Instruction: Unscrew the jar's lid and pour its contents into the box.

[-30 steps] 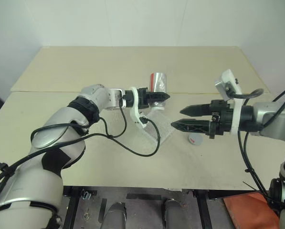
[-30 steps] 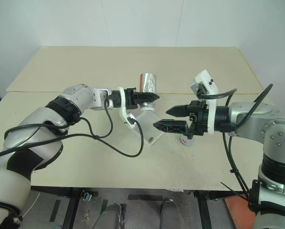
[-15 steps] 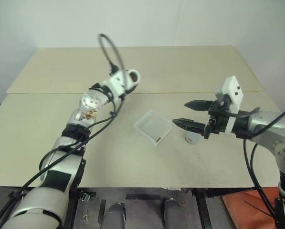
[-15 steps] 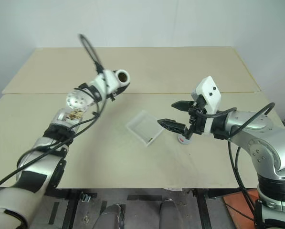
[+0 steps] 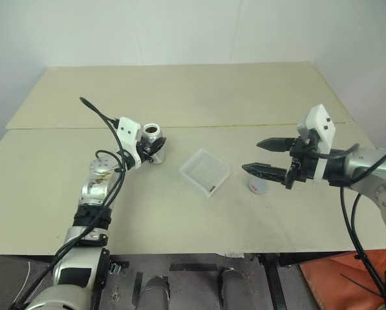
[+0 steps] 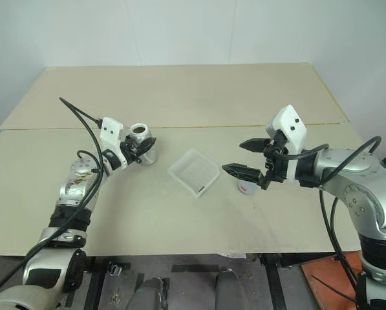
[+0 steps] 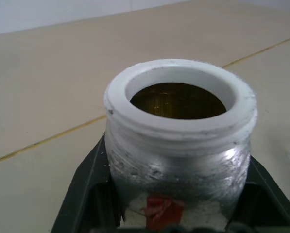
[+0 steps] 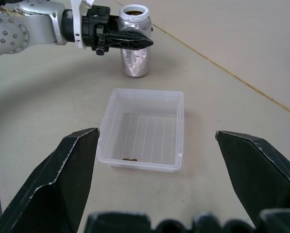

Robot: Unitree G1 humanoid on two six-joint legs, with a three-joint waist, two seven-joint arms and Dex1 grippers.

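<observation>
I count one jar, one lid and one box on the table, with two tools over it.

My left tool is clamped on the jar, its two black fingers closed across the shiny side just under the neck. The jar stands upright with its white threaded mouth open and facing up. In the left wrist view I see a brownish-gold inside through the mouth and one red mark low on the silvery wall. From the right wrist view the jar's base looks down at the table surface, though I cannot tell whether it truly rests there or hangs just above. It sits to the robot's left of the box, near it but apart.

The box lies flat in the middle of the table, between the two tools, turned so one corner points toward me. Its ribbed bottom is visible, and there is one small brown patch of bits by the near wall.

My right tool hovers above the table on the right with its two fingers spread wide and nothing between them, pointing toward the box. The lid lies on the table below the lower finger, grey with a red mark, apart from the box's right side.
</observation>
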